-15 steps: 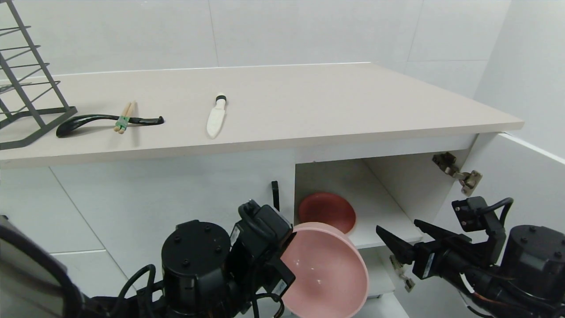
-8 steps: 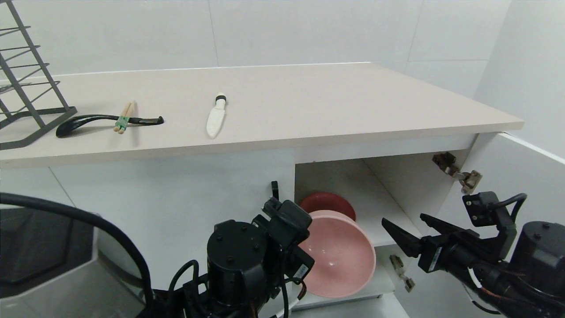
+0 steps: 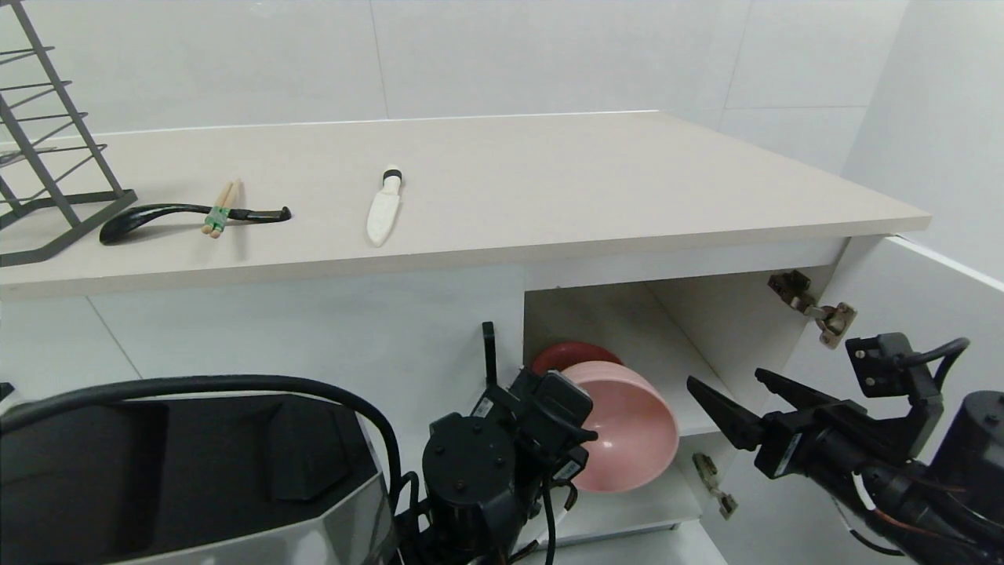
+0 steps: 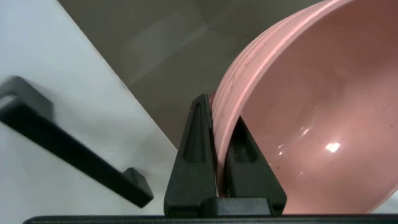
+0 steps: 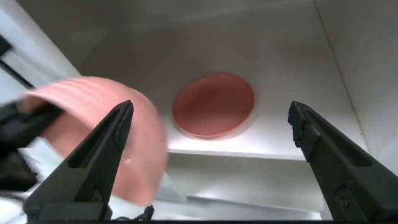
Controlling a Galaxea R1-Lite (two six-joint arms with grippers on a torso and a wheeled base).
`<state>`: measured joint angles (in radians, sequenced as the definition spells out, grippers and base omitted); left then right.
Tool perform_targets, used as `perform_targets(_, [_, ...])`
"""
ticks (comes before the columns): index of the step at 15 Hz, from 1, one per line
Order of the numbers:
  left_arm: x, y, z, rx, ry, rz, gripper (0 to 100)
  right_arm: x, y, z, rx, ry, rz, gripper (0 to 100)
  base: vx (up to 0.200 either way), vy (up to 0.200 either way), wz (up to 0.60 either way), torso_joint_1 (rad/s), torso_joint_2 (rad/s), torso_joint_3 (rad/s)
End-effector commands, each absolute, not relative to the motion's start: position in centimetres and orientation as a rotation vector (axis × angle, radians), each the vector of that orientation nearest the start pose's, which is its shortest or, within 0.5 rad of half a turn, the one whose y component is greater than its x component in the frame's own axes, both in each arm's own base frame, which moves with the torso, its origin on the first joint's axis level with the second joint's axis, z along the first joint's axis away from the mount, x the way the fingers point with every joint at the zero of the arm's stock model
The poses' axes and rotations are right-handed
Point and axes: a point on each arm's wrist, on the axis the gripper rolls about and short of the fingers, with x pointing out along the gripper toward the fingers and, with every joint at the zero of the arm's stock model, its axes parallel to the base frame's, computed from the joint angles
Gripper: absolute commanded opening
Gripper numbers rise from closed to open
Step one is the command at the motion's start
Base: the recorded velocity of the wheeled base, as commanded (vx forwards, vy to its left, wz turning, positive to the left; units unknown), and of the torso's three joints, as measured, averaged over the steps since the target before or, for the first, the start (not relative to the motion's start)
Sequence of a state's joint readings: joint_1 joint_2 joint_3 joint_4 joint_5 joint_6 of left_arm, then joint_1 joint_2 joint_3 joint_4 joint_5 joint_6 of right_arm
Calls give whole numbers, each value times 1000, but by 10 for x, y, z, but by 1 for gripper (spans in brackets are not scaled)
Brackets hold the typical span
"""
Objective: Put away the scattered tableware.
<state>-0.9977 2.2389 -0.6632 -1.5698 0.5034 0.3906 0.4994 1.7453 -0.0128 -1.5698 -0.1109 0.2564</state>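
The red plate (image 3: 566, 355) already sits on the cupboard shelf (image 3: 674, 369). The left gripper (image 4: 217, 118) pinches the rim of the pink bowl (image 3: 631, 428) just in front of the plate; the right gripper (image 3: 725, 380) hangs spread and empty to the right. Spoon (image 3: 157, 213), chopsticks (image 3: 220, 209) and knife (image 3: 384, 212) wait on the left of the countertop (image 3: 588, 173).

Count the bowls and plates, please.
2: a pink bowl held by the left gripper at the open cabinet, and a red dish on the shelf behind it. Others may hide inside.
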Motion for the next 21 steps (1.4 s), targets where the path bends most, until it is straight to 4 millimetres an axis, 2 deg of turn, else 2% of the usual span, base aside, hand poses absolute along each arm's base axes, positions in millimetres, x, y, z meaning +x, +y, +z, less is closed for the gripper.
perform_targets(1, [207, -303, 54, 389, -90, -483, 0, 172, 92, 100, 211, 181, 376, 100, 0, 0, 0, 0, 0, 0])
perform_targets(6, [216, -315, 71, 327, -143, -402, 0, 171, 97, 96, 203, 199, 393, 100, 0, 0, 0, 0, 0, 0])
perform_targets(10, [212, -326, 80, 287, -168, -374, 0, 177, 100, 82, 182, 267, 383, 100, 0, 0, 0, 0, 0, 0])
perform_targets(12, [209, -330, 80, 272, -169, -383, 0, 182, 100, 75, 173, 295, 367, 100, 0, 0, 0, 0, 0, 0])
perform_targets(16, [207, -331, 72, 269, -153, -410, 0, 185, 97, 75, 179, 290, 344, 100, 0, 0, 0, 0, 0, 0])
perform_targets(21, [210, -336, 77, 177, -159, -412, 0, 186, 96, 76, 180, 288, 340, 100, 0, 0, 0, 0, 0, 0])
